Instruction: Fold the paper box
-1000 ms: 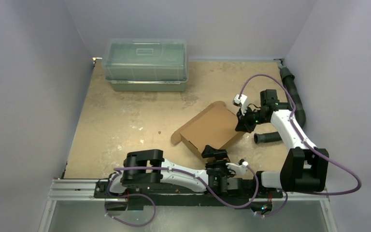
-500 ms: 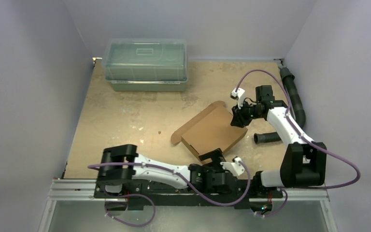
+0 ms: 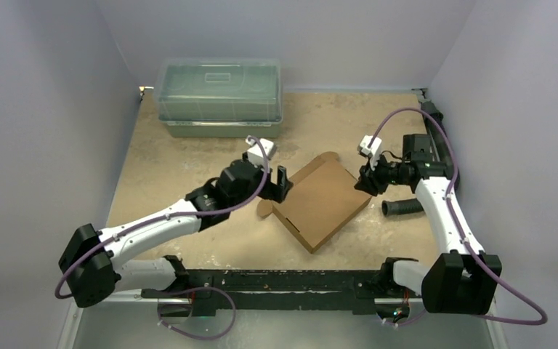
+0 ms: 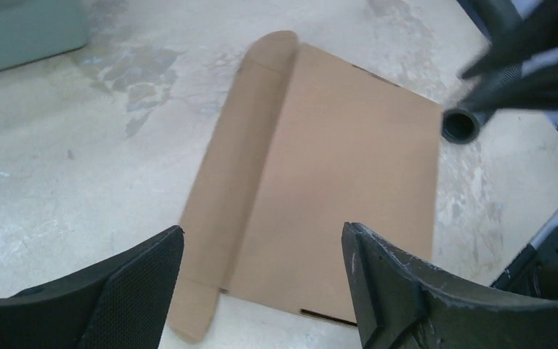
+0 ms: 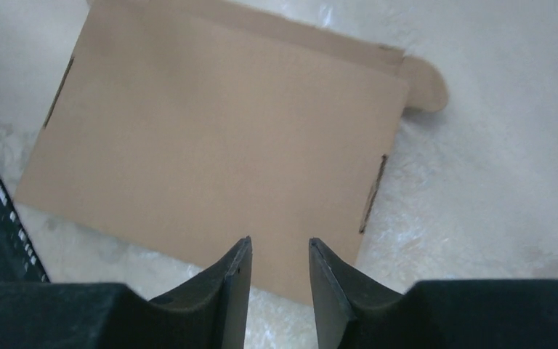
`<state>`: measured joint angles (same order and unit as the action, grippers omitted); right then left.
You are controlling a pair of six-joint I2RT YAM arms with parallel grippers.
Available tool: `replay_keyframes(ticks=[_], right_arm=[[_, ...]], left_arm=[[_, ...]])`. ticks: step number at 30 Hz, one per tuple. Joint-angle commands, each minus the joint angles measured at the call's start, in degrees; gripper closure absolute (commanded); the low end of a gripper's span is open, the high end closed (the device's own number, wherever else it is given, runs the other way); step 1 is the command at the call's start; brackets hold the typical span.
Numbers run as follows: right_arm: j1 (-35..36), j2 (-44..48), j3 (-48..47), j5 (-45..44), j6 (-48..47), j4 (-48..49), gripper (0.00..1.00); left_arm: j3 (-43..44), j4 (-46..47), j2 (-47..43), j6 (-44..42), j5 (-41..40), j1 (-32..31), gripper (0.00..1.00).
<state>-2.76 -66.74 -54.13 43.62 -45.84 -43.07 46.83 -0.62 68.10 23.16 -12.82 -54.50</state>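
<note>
Left arm is now off the near edge and beside the paper box (image 3: 323,207). Left claw (image 3: 282,183) is wide and empty over the left flap. Right claw (image 3: 367,182) is narrowly parted and empty at the right corner; contact unclear. Box lies flat mid-desk (image 3: 182,182), with open desk left and near.

paper box (image 5: 211,131) corner cut off at top of right wrist view, in left wrist view black hose (image 4: 494,102) blurred, green bin (image 4: 22,33) cropped

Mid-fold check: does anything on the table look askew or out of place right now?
The brown cardboard box lies diagonal to the table edges, and one long rounded-end flap splays flat along its left side, untucked. Nothing looks torn or spilled.
</note>
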Motion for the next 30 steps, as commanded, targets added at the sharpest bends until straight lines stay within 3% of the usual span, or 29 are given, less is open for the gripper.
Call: replay_keyframes(ticks=[1,3,6,9,17,24,30], right_arm=[[-0.05,-1.3,-1.01,-0.03,-19.02,-14.67,0.68],[-0.05,-2.56,-0.58,-0.45,-29.73,-22.05,0.79],[-0.05,-3.95,1.31,-3.13,-39.57,-26.41,1.0],[0.04,-5.06,4.41,-6.41,-43.67,-24.59,1.0],[1.29,-8.28,7.88,-13.57,-34.84,-7.33,1.0],[2.3,-10.63,7.22,-12.7,-22.91,4.43,1.0],[8.96,-16.25,1.74,-15.19,-13.67,10.66,0.99]], left_arm=[[-2.62,7.8,2.7,4.67,17.6,8.92,0.25],[-1.57,8.89,6.27,3.74,19.07,10.42,0.3],[-0.05,10.74,11.69,2.67,20.88,11.93,0.47],[0.86,13.05,16.53,2.4,23.51,13.14,0.49],[0.45,16.42,23.13,2.6,28.3,15.09,0.61],[-3.59,18.17,23.62,4.04,29.98,15.15,0.69],[-10.25,23.89,21.47,9.16,31.76,15.19,0.71]])
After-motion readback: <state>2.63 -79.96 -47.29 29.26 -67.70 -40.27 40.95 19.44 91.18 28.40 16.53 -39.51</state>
